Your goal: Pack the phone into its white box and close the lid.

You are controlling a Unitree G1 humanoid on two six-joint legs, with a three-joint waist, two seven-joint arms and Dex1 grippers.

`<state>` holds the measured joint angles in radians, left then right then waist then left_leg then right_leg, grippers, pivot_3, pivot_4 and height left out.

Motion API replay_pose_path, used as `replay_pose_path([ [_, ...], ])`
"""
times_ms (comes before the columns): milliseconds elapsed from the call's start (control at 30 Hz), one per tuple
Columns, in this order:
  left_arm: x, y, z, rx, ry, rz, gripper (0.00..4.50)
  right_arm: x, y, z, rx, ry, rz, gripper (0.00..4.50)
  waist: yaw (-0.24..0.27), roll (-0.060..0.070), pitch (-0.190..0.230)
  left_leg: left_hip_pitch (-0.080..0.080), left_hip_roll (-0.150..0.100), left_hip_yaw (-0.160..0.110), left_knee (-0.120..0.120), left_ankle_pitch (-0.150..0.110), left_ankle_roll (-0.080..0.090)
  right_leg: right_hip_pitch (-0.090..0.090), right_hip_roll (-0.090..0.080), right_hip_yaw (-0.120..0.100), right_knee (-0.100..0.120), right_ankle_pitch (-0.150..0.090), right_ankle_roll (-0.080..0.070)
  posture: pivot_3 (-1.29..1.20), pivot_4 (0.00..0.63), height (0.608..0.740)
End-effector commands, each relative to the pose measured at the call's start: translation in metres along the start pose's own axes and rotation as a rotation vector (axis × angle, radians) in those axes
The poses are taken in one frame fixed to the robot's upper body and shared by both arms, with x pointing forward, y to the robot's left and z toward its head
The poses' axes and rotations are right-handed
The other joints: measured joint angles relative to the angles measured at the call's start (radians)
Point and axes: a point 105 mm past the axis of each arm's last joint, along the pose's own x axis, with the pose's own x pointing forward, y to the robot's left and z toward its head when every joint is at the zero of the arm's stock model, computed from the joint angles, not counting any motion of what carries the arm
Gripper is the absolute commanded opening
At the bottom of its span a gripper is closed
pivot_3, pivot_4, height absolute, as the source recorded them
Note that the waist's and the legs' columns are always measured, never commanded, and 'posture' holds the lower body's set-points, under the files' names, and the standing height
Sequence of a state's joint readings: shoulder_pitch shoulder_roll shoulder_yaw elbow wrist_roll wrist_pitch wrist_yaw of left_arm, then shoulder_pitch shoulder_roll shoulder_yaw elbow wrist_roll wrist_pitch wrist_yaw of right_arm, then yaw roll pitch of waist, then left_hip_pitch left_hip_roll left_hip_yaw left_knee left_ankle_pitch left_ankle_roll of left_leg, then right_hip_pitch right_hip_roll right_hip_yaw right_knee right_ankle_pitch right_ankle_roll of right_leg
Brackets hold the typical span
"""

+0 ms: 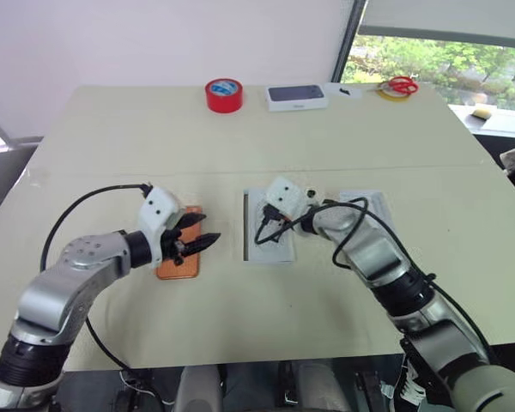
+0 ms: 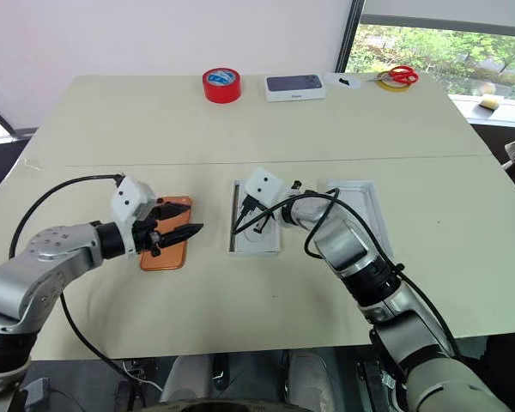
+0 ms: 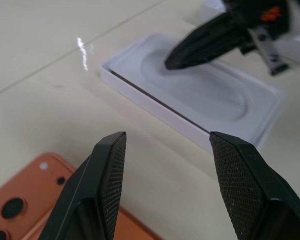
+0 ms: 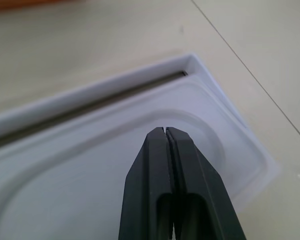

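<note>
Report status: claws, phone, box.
Left claw open above phone. Right claw shut, tip over insert in box. Insert blocks phone.

One flat orange-copper phone, three white box pieces: a shallow tray holding an oval-recessed insert, an open tray and a closed dark-topped box. One red tape roll, one red-handled pair of scissors.

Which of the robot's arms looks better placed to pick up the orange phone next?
The left, probably. Its left gripper hangs open right over the phone, while the right gripper is shut, with its tips over the insert in the white box.
</note>
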<state>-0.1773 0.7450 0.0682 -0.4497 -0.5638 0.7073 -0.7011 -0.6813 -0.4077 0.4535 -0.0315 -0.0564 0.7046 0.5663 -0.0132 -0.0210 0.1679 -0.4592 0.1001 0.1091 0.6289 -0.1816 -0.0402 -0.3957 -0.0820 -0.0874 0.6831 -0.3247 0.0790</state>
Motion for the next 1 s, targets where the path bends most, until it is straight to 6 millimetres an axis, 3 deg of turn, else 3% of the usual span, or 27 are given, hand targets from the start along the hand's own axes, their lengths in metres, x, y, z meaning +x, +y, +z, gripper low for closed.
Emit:
replay_pose_path([
  [33, -0.013, 0.000, 0.007, 0.046, -0.024, -0.010, 2.79, 0.001, -0.003, 0.014, -0.060, -0.035, -0.017, 0.05, 0.000, 0.000, 0.000, 0.000, 0.000, 0.000, 0.000, 0.000, 0.000, 0.000, 0.000, 0.000, 0.000, 0.000, 0.000, 0.00, 0.150, 0.730],
  [200, -0.020, 0.004, -0.003, 0.046, 0.010, 0.007, 2.79, 0.004, 0.007, 0.017, -0.074, -0.047, 0.031, 0.05, 0.001, 0.000, 0.000, 0.000, 0.000, 0.000, 0.000, 0.000, 0.000, 0.000, 0.000, 0.000, 0.000, 0.000, 0.000, 0.00, 0.150, 0.730],
  [700, -0.020, 0.001, -0.005, 0.020, -0.001, 0.005, 2.79, 0.018, 0.026, 0.029, -0.064, -0.074, 0.074, 0.05, 0.000, 0.000, 0.000, 0.000, 0.000, 0.000, 0.000, 0.000, 0.000, 0.000, 0.000, 0.000, 0.001, 0.000, 0.000, 0.00, 0.150, 0.730],
  [1000, -0.019, -0.003, -0.004, 0.011, -0.009, -0.010, 2.79, 0.002, 0.008, 0.036, -0.079, -0.095, 0.011, 0.05, 0.000, 0.000, 0.000, 0.000, 0.000, 0.000, 0.000, 0.000, 0.000, 0.000, 0.000, 0.000, 0.001, 0.000, 0.000, 0.00, 0.150, 0.730],
])
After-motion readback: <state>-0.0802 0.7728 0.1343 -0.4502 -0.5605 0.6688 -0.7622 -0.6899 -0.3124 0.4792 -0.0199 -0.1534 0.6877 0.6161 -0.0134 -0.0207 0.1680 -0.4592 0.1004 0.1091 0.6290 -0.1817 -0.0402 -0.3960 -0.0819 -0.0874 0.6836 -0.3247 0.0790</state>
